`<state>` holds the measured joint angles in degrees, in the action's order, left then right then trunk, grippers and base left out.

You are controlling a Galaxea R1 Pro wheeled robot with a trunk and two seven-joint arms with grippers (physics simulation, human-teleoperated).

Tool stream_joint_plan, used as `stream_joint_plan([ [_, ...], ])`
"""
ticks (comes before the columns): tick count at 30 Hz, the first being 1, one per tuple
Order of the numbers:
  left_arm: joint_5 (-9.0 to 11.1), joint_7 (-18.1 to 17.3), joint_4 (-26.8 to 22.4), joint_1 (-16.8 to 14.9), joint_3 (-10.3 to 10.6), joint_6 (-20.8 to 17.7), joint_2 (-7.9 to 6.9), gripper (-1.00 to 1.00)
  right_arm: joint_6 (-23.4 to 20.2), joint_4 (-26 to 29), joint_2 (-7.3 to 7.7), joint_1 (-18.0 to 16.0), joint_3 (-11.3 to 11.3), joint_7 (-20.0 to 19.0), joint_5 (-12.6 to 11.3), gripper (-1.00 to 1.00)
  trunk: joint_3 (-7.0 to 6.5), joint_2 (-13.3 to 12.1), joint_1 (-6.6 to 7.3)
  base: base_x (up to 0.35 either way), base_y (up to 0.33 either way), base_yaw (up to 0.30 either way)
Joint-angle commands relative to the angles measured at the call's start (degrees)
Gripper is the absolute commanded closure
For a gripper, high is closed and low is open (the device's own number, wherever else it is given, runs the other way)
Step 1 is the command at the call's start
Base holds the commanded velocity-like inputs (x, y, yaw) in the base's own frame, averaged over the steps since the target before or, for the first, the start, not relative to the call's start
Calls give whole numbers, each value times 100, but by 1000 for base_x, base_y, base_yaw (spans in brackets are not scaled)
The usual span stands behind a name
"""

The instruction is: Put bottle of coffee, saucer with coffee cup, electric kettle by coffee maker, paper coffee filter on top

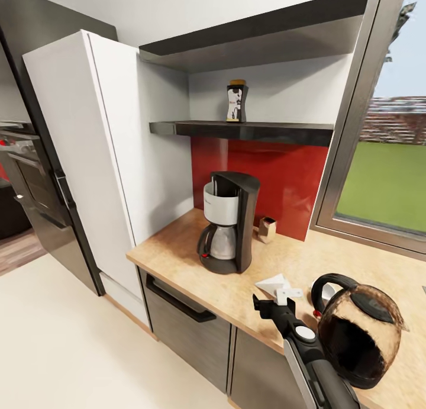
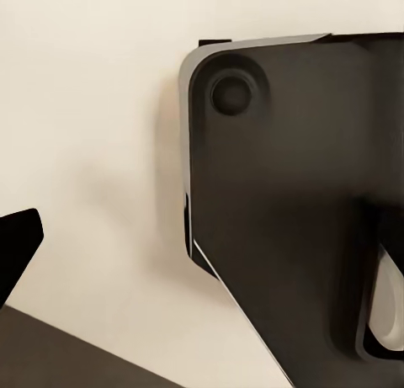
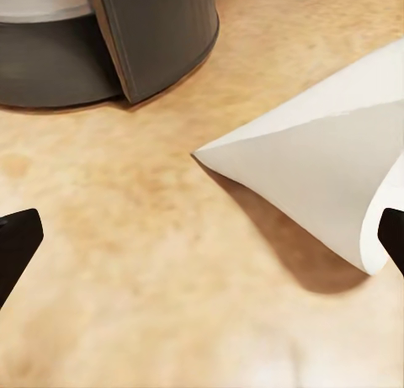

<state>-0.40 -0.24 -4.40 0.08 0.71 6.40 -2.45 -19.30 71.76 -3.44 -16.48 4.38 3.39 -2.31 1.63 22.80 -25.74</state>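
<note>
You have the countertop in front of you, with the coffee maker standing on it against the red backsplash and the electric kettle well to its right near the front edge, already on the counter. Your right gripper hangs low over the wood with its jaws spread wide and nothing between them; in the right wrist view the two fingertips sit at the far edges and the paper coffee filter lies between the coffee maker's base and the kettle, off to one side of the gap. The step in hand looks to be picking that filter up, so I would shift the gripper toward it until its near edge lies between the fingers, come down gently and close on the raised fold, since a thin paper cone will likely slide or crumple if you pinch it flat against the counter. Mind the kettle just beside your forearm when you lift. Of your left gripper both dark fingertips show, one against the pale floor and one against the robot's own dark body, so I can tell it is wide open. The bottle of coffee stands up on the kitchen shelf, and a small wooden box sits just to the right of the coffee maker
</note>
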Motion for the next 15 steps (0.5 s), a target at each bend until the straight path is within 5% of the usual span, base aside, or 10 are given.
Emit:
stream_joint_plan([
  [1,-4,-3,-8,1,7,10,-1,-100,-30,4,1,-4,10,34,-24,-100,12,12,-4,16,-3,0],
  [15,-4,6,-8,1,5,10,2,-100,-30,-21,1,-4,10,33,-24,-100,12,12,-4,47,-25,0],
])
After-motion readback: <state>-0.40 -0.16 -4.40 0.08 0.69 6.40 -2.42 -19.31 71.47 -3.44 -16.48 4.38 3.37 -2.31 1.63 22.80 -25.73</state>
